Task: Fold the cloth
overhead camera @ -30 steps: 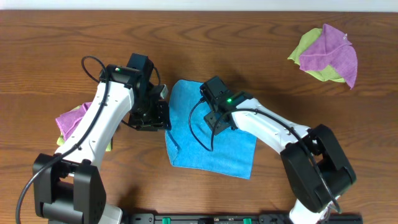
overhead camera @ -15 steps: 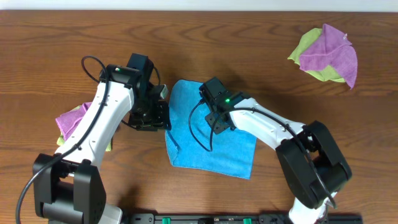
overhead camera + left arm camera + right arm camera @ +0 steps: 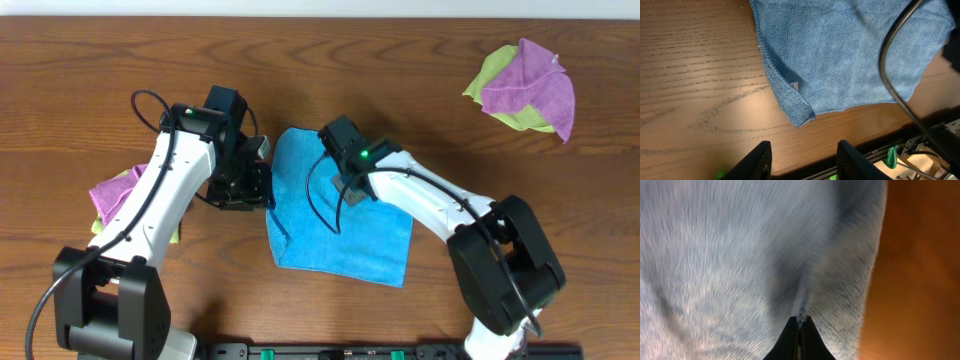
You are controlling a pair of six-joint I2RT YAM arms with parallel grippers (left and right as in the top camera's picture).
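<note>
The blue cloth (image 3: pixel 345 230) lies spread on the wooden table, a little rumpled along its left edge. My right gripper (image 3: pixel 349 188) is pressed down on the cloth's upper middle. In the right wrist view its fingers (image 3: pixel 800 325) are shut on a small pinched ridge of the cloth (image 3: pixel 740 255). My left gripper (image 3: pixel 262 186) hovers beside the cloth's left edge. In the left wrist view its fingers (image 3: pixel 802 156) stand open over bare wood, with nothing between them. There the cloth (image 3: pixel 850 55) fills the top, and its near corner (image 3: pixel 801 116) lies just ahead of the fingers.
A purple cloth on a lime-green one (image 3: pixel 525 88) lies at the back right. Another purple and lime pile (image 3: pixel 113 192) sits at the left, partly under my left arm. The right arm's black cable (image 3: pixel 890 75) loops over the cloth. The table's front rail (image 3: pixel 350 352) runs below.
My right gripper has shut, pinching up a ridge of the cloth, and its wrist has shifted slightly towards the back. The left arm has not moved.
</note>
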